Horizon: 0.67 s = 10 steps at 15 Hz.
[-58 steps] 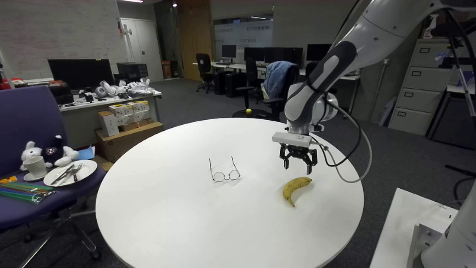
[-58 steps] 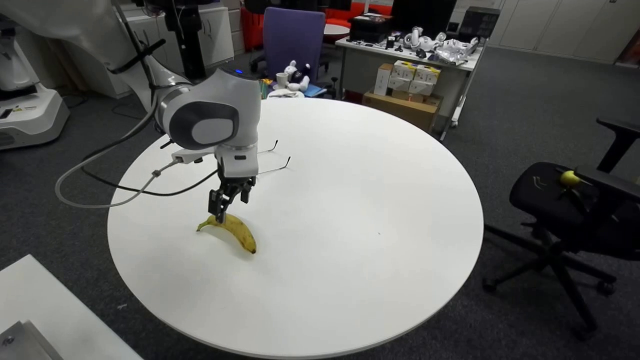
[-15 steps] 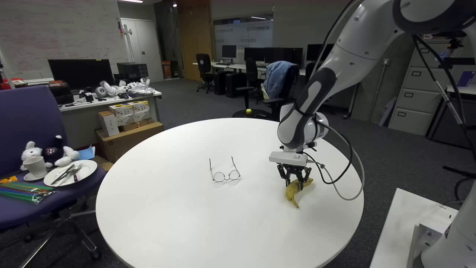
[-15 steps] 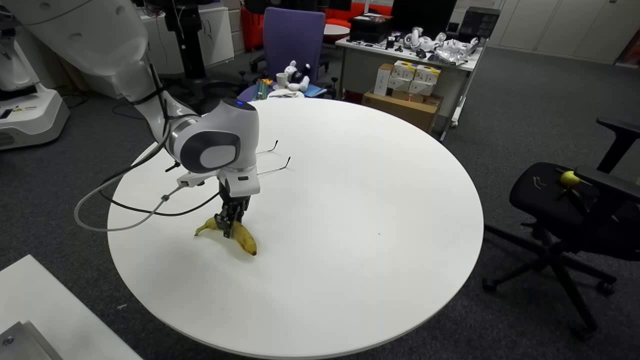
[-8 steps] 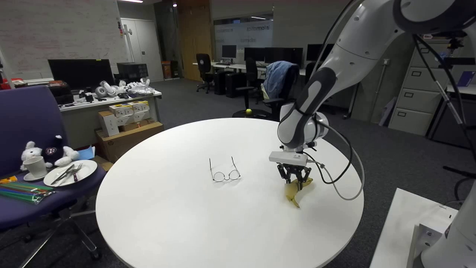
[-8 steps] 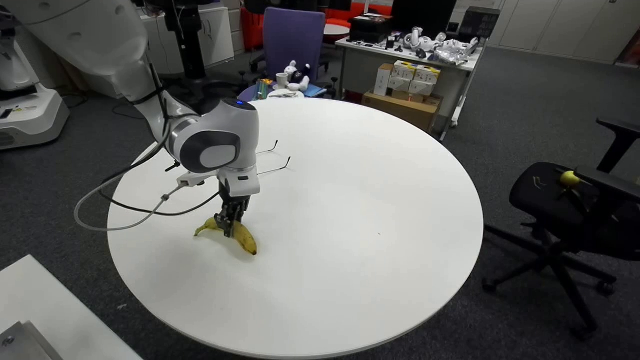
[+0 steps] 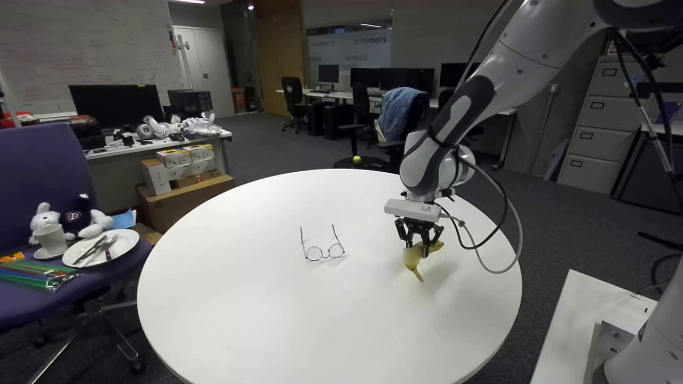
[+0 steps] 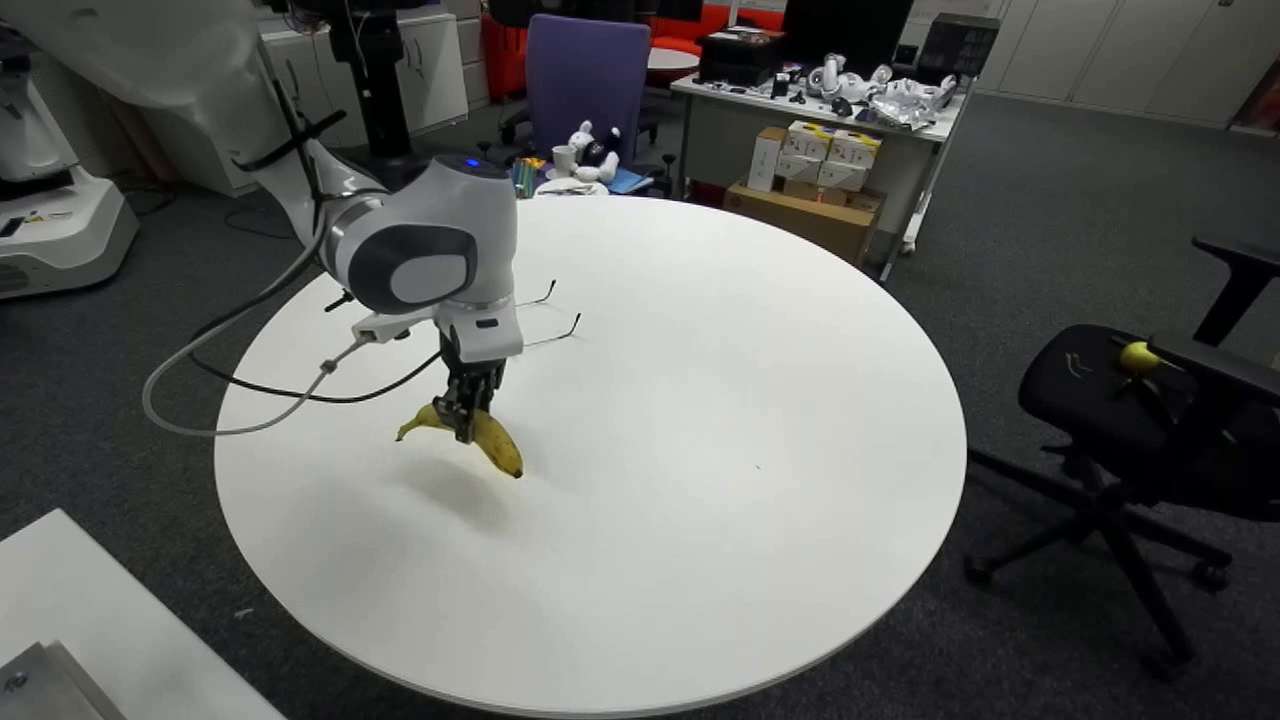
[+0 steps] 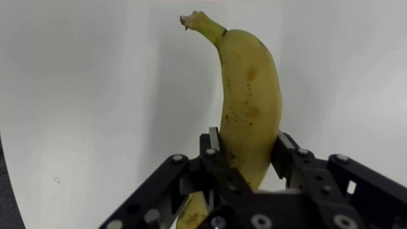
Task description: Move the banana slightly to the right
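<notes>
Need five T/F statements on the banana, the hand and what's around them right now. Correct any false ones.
1. The hand is closed on the banana. True.
2. The eyeglasses lie on the white table with their temples folded in. False: the temples are spread open.
3. A white plate on the purple chair carries cutlery. True.
4. The hand grips the banana by its stem. False: it grips nearer the middle; in the wrist view the stem is free.
5. The banana is off the table, apart from its shadow in an exterior view. True.
</notes>
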Each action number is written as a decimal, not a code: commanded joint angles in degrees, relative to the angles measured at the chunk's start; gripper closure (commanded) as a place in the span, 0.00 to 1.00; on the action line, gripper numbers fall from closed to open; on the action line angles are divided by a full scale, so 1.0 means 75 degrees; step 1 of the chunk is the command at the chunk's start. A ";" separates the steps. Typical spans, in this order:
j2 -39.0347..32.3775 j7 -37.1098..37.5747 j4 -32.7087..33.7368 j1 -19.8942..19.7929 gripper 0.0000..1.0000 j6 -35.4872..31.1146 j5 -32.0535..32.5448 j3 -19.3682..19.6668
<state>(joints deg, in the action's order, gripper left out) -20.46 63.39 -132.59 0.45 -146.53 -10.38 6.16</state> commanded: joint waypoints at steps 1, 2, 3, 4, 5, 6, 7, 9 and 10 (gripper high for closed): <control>0.0862 -0.0163 -0.0248 -0.0097 0.75 0.0204 -0.0164 0.0041; 0.0955 -0.0151 -0.0192 -0.0127 0.75 0.0243 -0.0208 0.0029; 0.1040 -0.0146 -0.0093 -0.0204 0.75 0.0332 -0.0416 -0.0031; 0.1080 -0.0127 0.0020 -0.0286 0.75 0.0403 -0.0757 -0.0105; 0.1078 -0.0047 0.0243 -0.0385 0.75 0.0516 -0.1344 -0.0200; 0.1046 0.0054 0.0432 -0.0399 0.75 0.0559 -0.1664 -0.0195; 0.1026 0.0130 0.0647 -0.0435 0.75 0.0657 -0.2017 -0.0207; 0.0931 0.0355 0.1086 -0.0490 0.75 0.0768 -0.2602 -0.0195; 0.0873 0.0499 0.1280 -0.0519 0.75 0.0712 -0.2848 -0.0181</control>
<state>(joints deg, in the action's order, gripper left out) -14.25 64.64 -127.21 -1.55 -143.40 -26.63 5.59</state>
